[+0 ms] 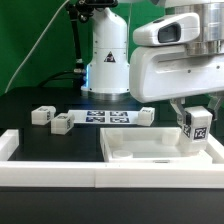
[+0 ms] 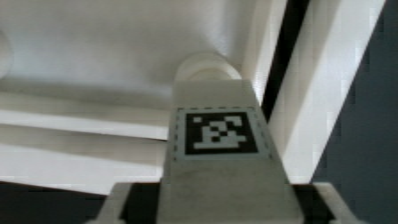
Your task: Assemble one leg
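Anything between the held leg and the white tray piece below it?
Nothing visible. The leg, clamped in the fingers, stands in the tray piece's corner on the exterior view's right; the wrist view shows only bare tray beyond its tip. Three loose legs and the marker board lie behind the tray.

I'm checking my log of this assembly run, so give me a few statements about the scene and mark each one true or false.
1. The fingers are shut on the leg. True.
2. The held leg hangs over the marker board. False: it stands in the white tray-like piece, near its corner on the exterior view's right.
3. Loose legs lie on the table beside the marker board. True.
4. The tray-like piece is black. False: it is white, and the table is black.
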You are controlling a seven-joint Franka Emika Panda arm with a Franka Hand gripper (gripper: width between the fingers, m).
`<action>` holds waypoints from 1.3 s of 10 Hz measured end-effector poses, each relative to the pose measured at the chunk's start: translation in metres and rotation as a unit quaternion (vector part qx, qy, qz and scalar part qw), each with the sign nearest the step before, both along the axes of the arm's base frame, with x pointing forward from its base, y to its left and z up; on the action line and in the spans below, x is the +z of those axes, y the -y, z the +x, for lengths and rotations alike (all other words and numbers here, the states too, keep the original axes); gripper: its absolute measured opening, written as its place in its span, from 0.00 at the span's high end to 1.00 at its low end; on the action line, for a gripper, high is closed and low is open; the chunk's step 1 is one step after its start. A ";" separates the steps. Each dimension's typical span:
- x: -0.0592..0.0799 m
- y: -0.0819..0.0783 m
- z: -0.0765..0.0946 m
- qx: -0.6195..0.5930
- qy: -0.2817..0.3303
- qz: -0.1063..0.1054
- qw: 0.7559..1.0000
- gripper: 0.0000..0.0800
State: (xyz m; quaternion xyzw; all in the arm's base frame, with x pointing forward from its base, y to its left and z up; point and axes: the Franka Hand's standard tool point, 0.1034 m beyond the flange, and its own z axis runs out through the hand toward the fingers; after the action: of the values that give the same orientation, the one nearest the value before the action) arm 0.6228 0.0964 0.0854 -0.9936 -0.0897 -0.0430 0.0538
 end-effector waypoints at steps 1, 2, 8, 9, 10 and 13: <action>0.000 -0.001 -0.006 -0.072 0.012 0.009 0.997 0.64; 0.000 -0.002 -0.012 -0.115 0.023 0.014 0.993 0.64; -0.001 -0.008 -0.014 -0.362 0.017 0.068 0.930 0.63; -0.001 -0.009 -0.013 -0.399 0.010 0.075 0.914 0.63; -0.002 -0.011 -0.013 -0.459 0.001 0.089 0.884 0.63; -0.004 -0.019 -0.013 -0.589 -0.023 0.121 0.799 0.63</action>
State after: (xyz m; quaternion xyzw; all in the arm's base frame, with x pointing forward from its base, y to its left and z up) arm 0.6097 0.1156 0.0815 -0.8412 0.5195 -0.0542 0.1398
